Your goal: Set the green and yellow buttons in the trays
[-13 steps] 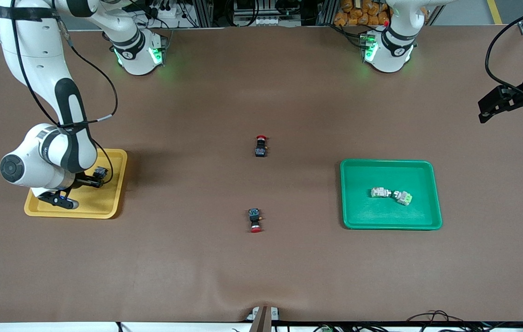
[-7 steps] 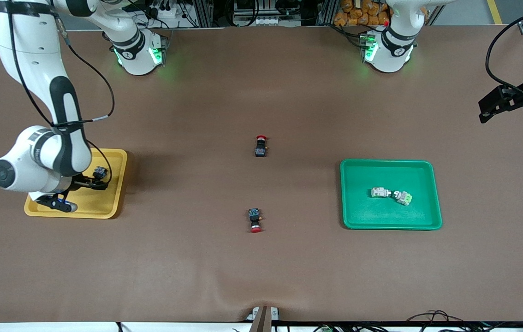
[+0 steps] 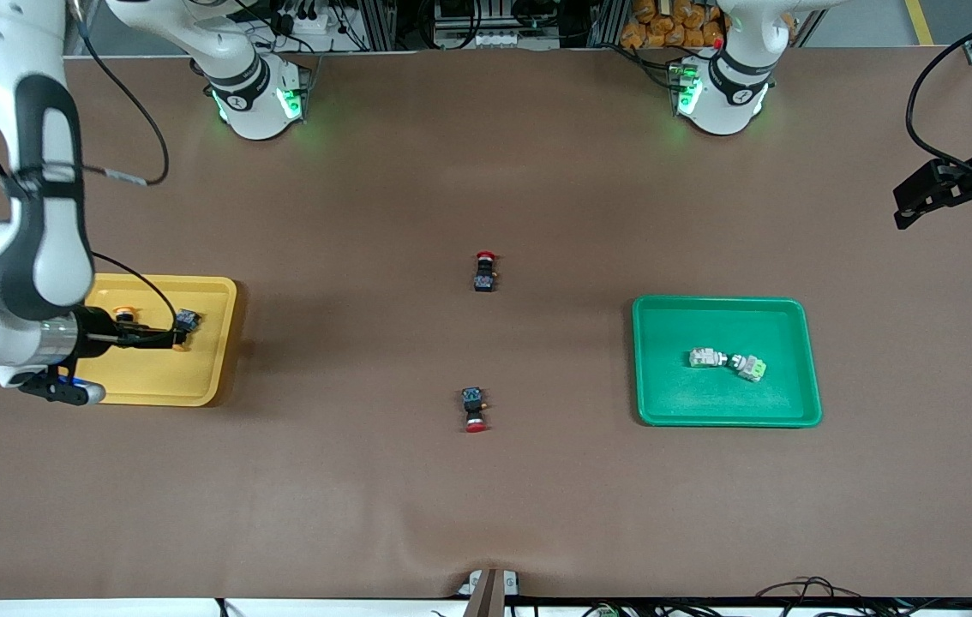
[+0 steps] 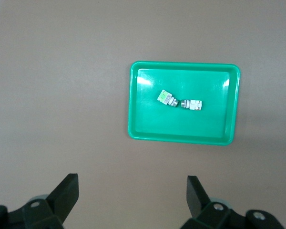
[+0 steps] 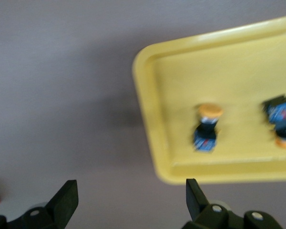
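Observation:
The yellow tray point(image 3: 162, 377) lies at the right arm's end of the table and holds two black buttons with orange-yellow caps point(image 3: 187, 320) point(image 3: 123, 316). My right gripper point(image 3: 156, 337) is open and empty, raised over this tray. In the right wrist view the tray point(image 5: 238, 71) and both buttons point(image 5: 207, 126) point(image 5: 282, 121) show beyond the open gripper point(image 5: 128, 200). The green tray point(image 3: 726, 420) holds two whitish-grey green buttons point(image 3: 705, 357) point(image 3: 750, 367). My left gripper point(image 3: 936, 193) waits high at the left arm's end, open and empty point(image 4: 132, 195). It looks down on the green tray point(image 4: 181, 139) and its buttons point(image 4: 166, 98) point(image 4: 193, 104).
Two black switches with red caps lie on the brown table between the trays, one point(image 3: 484, 271) farther from the front camera and one point(image 3: 474, 408) nearer. The arm bases point(image 3: 255, 94) point(image 3: 722, 90) stand at the table's back edge.
My right arm has lifted and drawn back toward its end of the table. This uncovered more of the yellow tray and the second yellow button. The left arm has barely moved.

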You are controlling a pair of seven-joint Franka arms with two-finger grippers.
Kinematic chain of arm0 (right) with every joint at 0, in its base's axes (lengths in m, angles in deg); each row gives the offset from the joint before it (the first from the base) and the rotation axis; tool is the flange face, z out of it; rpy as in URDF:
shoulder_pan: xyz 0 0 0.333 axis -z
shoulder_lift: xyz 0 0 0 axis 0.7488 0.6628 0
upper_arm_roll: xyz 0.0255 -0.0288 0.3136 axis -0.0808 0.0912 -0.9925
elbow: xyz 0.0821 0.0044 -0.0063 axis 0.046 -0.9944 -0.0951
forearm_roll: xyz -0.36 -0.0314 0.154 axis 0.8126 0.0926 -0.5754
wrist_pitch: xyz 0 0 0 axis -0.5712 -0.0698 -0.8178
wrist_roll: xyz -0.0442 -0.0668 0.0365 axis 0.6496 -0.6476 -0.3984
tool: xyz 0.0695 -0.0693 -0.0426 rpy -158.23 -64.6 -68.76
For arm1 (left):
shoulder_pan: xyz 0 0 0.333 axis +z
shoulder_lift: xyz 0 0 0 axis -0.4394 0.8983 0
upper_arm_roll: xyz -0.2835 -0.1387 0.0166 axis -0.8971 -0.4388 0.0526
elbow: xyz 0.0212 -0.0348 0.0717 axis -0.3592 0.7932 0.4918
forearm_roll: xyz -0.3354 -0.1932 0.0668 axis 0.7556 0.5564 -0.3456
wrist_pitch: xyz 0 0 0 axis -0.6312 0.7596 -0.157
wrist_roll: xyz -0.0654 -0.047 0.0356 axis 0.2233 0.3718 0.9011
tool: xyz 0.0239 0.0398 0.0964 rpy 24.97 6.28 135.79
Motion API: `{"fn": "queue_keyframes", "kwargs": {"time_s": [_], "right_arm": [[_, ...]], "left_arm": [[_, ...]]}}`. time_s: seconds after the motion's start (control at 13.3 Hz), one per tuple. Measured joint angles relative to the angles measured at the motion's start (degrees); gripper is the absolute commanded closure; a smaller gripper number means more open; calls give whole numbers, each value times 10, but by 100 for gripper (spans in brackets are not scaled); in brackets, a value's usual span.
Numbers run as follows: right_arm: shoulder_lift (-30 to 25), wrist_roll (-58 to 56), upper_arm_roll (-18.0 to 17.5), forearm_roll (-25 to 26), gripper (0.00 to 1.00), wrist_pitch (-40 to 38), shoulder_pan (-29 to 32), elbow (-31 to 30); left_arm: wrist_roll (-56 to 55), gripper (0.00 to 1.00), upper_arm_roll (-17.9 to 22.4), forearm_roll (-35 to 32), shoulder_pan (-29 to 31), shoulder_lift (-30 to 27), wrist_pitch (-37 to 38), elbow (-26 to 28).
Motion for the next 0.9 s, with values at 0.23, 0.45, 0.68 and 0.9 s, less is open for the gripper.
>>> {"fn": "queue_keyframes", "kwargs": {"time_s": [0.23, 0.45, 0.68, 0.9], "right_arm": [[-15, 74, -62, 30, 0, -90, 31, 92], [-21, 82, -121, 40, 0, -159, 86, 197], [-31, 82, -140, 83, 0, -189, 110, 242], [-66, 82, -213, 155, 0, -203, 137, 255]], "left_arm": [[0, 0, -1, 0, -1, 0, 0, 0], [0, 0, -2, 0, -4, 0, 0, 1], [0, 0, -3, 0, -5, 0, 0, 1], [0, 0, -3, 0, -5, 0, 0, 0]]}}
